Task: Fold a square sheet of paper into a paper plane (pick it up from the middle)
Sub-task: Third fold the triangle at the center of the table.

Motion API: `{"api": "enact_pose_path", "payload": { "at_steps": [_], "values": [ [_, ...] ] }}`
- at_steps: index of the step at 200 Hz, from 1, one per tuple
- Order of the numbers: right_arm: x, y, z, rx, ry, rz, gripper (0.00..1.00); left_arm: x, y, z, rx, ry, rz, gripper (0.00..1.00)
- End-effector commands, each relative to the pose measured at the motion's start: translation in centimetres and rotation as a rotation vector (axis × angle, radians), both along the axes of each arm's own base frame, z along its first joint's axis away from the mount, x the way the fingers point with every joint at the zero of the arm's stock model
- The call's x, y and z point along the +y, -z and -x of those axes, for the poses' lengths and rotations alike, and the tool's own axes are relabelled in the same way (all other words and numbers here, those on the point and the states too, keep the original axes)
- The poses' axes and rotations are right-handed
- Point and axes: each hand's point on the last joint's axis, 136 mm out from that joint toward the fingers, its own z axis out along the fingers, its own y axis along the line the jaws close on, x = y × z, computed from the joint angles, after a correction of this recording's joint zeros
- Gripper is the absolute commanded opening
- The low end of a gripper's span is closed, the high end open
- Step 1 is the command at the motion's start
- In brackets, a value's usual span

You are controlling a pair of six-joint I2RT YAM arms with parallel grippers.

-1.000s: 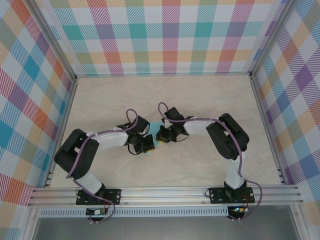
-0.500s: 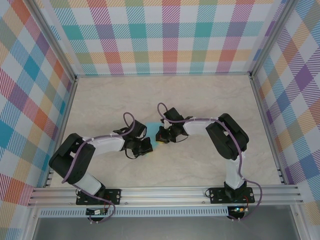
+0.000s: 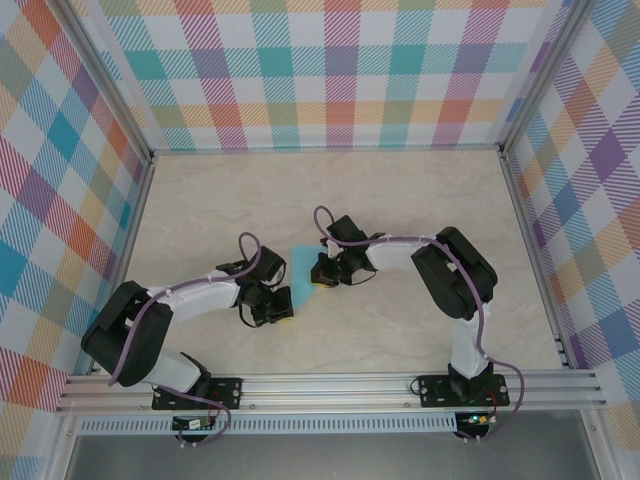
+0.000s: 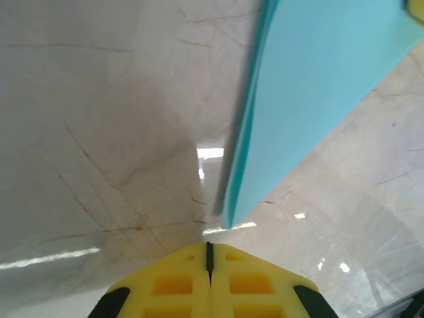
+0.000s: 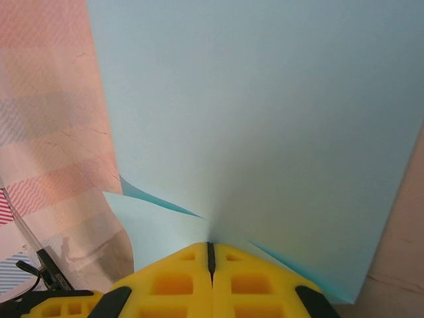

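Across the table [image 3: 430, 200], bare marbled surface lies open on every side up to the checked walls [image 3: 340, 70]. Near its middle the turquoise sheet of paper [image 3: 302, 265] tilts up, its left edge free. The right gripper [image 5: 209, 250] is clamped on the sheet's near edge. The left gripper [image 4: 209, 255], closed tight, sits just short of a corner, apart from it.
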Motion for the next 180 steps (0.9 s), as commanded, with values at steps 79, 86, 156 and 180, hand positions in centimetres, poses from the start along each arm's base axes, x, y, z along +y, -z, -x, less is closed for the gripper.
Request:
{"api": "enact_pose_path", "payload": {
  "at_steps": [79, 86, 156, 180],
  "values": [
    [-3.3, 4.3, 1.4, 0.089, 0.03, 0.182, 0.0, -1.0, -0.1, -4.1, -0.062, -0.07, -0.022, 0.0],
    [-3.2, 4.2, 1.4, 0.086, 0.028, 0.18, 0.0, -0.7, 0.4, -3.9, -0.051, -0.072, -0.041, 0.0],
    [-0.5, -1.1, -0.6, -0.089, -0.059, 0.027, 0.01, 1.5, 3.1, -1.6, 0.032, -0.077, -0.142, 0.0],
    [0.6, -3.0, 0.1, -0.142, -0.096, -0.049, 0.02, 1.5, 3.2, -1.5, 0.035, -0.077, -0.14, 0.0]
  ]
}}
